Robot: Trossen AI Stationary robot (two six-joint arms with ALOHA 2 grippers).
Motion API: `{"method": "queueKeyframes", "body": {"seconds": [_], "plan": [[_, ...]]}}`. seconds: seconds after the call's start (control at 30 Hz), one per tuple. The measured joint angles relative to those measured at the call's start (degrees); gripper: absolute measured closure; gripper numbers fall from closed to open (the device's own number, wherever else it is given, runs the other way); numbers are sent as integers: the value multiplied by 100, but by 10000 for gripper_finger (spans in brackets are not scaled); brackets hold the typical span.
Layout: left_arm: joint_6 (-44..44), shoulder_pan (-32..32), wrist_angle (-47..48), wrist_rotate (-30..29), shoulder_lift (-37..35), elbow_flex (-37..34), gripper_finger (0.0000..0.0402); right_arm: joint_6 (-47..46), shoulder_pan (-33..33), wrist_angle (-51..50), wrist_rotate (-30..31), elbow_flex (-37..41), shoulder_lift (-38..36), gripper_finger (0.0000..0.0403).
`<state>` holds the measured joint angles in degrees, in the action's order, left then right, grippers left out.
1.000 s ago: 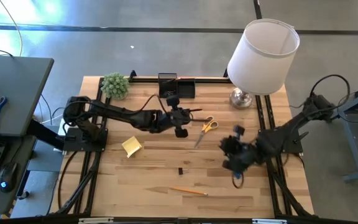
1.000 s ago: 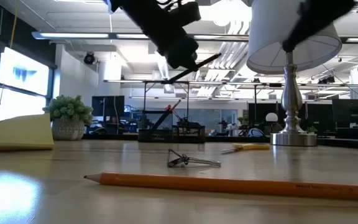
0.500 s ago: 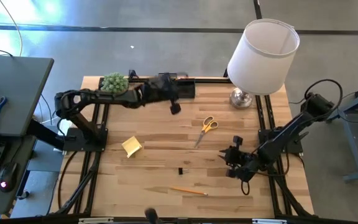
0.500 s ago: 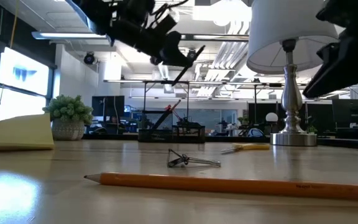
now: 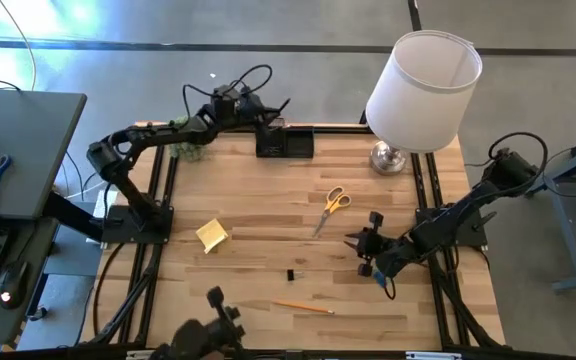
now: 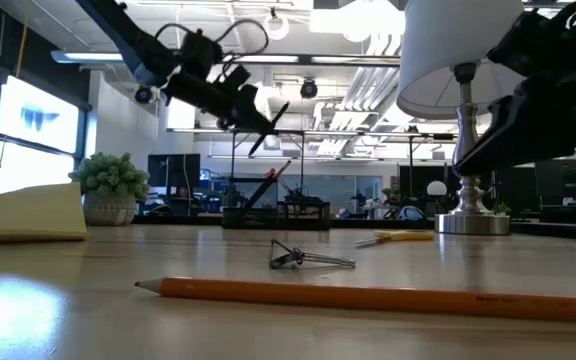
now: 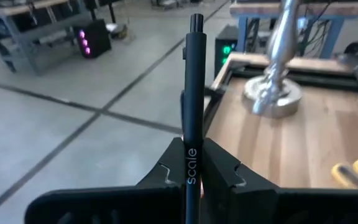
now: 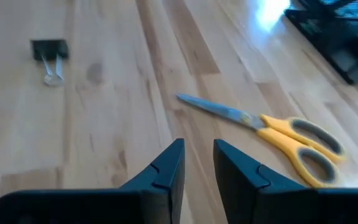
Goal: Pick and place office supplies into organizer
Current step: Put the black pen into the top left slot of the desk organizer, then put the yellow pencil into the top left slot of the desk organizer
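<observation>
My left gripper [image 5: 261,112] hangs over the table's far edge, just behind the black organizer [image 5: 284,140], and is shut on a black pen [image 7: 192,93]. In the low view the pen [image 6: 268,128] slants high above the organizer [image 6: 278,210]. My right gripper [image 5: 363,245] is low over the right half of the table, open, with nothing between its fingers [image 8: 169,165]. The yellow-handled scissors [image 8: 272,127] lie flat just ahead of it. A yellow sticky-note pad [image 5: 212,235], a black clip [image 5: 291,274] and an orange pencil [image 5: 303,307] lie on the wood. My left gripper pinches the pen's barrel [image 7: 191,163] between its two fingers, at the printed word on it. The fingers come from the table's left, tipped a little downward, and lie across the pen. The pen is lifted clear and slants, its button end [image 7: 196,22] uppermost.
A white-shaded lamp [image 5: 423,90] stands at the far right and a small green plant [image 5: 183,150] at the far left, partly under my left arm. The black frame rails [image 5: 423,190] run along both sides of the table.
My left gripper has carried the pen from the middle of the table toward the far edge and a little leftward, past the organizer, rolling as it went. My right gripper has sunk toward the table by the scissors and tipped downward.
</observation>
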<state>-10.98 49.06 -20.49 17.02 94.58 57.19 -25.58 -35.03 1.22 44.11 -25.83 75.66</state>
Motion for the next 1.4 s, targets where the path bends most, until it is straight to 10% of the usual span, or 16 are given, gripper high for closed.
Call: {"method": "queueKeyframes", "body": {"seconds": [1.4], "plan": [[224, -35, 16, -273, 877, -4, 334, 1666, 769, 939, -861, 66, -2, 325]]}}
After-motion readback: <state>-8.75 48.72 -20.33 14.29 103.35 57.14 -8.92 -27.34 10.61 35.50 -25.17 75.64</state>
